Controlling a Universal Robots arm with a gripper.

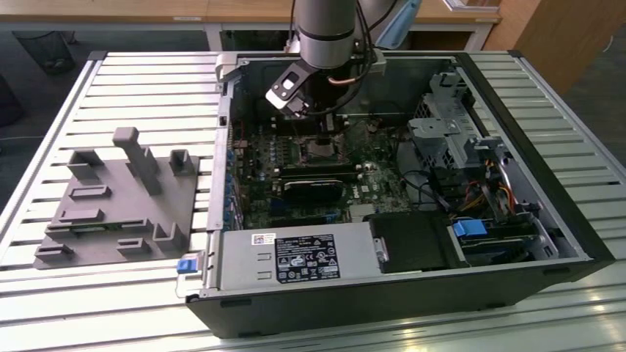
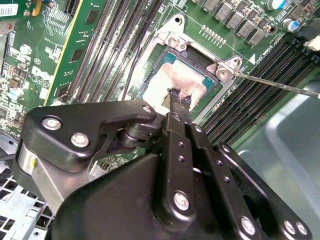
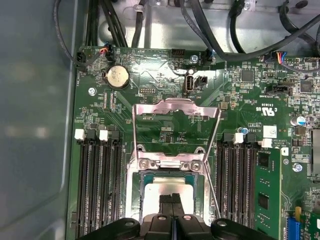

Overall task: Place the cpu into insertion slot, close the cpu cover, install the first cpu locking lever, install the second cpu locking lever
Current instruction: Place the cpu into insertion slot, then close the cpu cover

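- The hand (image 2: 179, 98) is pinched closed, empty, its tips over the cpu (image 2: 160, 82).
- The cpu lies in the insertion slot (image 3: 131, 195), mid-board.
- The cpu cover (image 3: 175, 106) stands flipped open.

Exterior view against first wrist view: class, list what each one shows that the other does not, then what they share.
Exterior view: the whole open computer case on a slatted table, a grey fixture block and the power supply. First wrist view: a coin cell battery and the cpu cover swung open. Shared: the cpu lying in the insertion slot, with the shut gripper over it.
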